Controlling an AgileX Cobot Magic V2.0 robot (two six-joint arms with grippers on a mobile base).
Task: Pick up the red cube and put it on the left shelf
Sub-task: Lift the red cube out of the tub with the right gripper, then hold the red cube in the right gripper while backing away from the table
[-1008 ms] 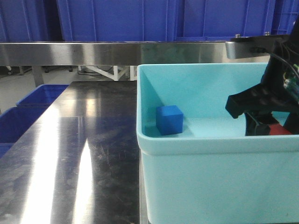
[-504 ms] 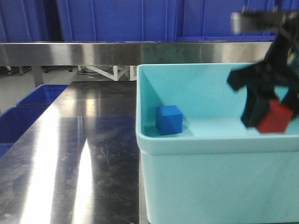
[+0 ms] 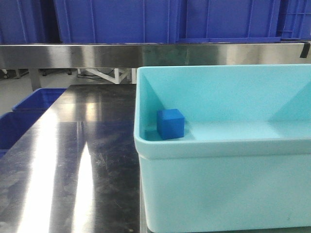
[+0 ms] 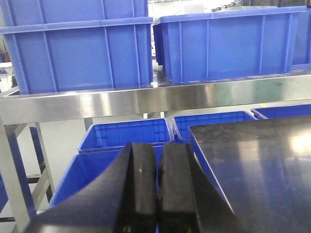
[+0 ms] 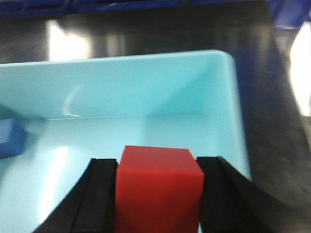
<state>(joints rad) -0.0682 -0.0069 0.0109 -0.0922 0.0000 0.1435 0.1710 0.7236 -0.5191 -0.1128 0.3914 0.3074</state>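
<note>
In the front view, a light teal plastic bin [image 3: 218, 148] stands on the right part of the dark steel tabletop [image 3: 73, 160]. A small blue cube [image 3: 170, 123] sits on the bin's floor, just beside its left wall. Behind the tabletop's far edge runs the shiny front rail of the long stainless steel left shelf [image 3: 97, 53], with large blue plastic crates [image 3: 116, 19] lined up on it. More blue crates sit low beyond the tabletop's left edge. Neither arm shows in this view, and neither does the task's block.

In the left wrist view, the left gripper [image 4: 158, 150] has its two black fingers nearly shut with nothing between them. It is off the tabletop's corner, facing the shelf rail and the crates above and below it.

In the right wrist view, the right gripper [image 5: 158, 165] is clamped on the small matte red cube [image 5: 158, 194], one black finger flat against each side face. The block is over the inside of the bin, with the bin's floor and far wall behind it. The blue cube is at the picture's left edge, well apart from the held block. The view is slightly blurred.
</note>
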